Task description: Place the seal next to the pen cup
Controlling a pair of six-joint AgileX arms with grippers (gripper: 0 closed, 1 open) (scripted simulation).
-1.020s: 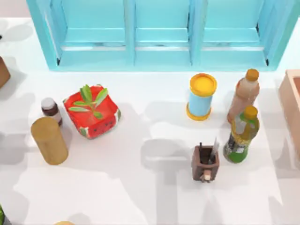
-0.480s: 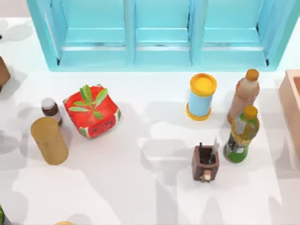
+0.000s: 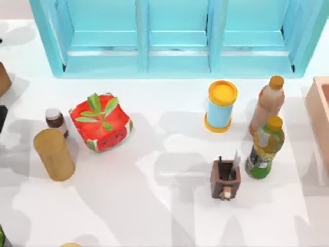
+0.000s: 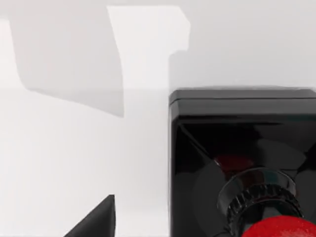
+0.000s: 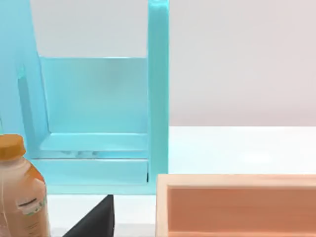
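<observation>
The seal (image 4: 242,163), a black square block with a glossy red knob, stands on the white table right under my left gripper (image 4: 158,228) in the left wrist view. One dark fingertip (image 4: 98,221) sits beside the block and apart from it, so the jaws stand open and hold nothing. A dark bit of my left arm (image 3: 2,116) shows at the table's left edge. The pen cup (image 3: 224,178), a brown square holder with pens, stands right of centre. My right gripper (image 5: 158,229) hangs open near the wooden box (image 5: 237,207), its fingertip (image 5: 98,221) low in view.
A blue cabinet (image 3: 175,36) spans the back. Near the pen cup stand a blue yellow-lidded canister (image 3: 222,106), a brown bottle (image 3: 267,104) and a green bottle (image 3: 265,147). At the left are a red planter (image 3: 101,122), a tan cylinder (image 3: 53,154) and a small white-capped bottle (image 3: 55,120).
A dark part of my left arm has come into the top view at the left edge, and the arm shadows on the table have shifted. No object has moved.
</observation>
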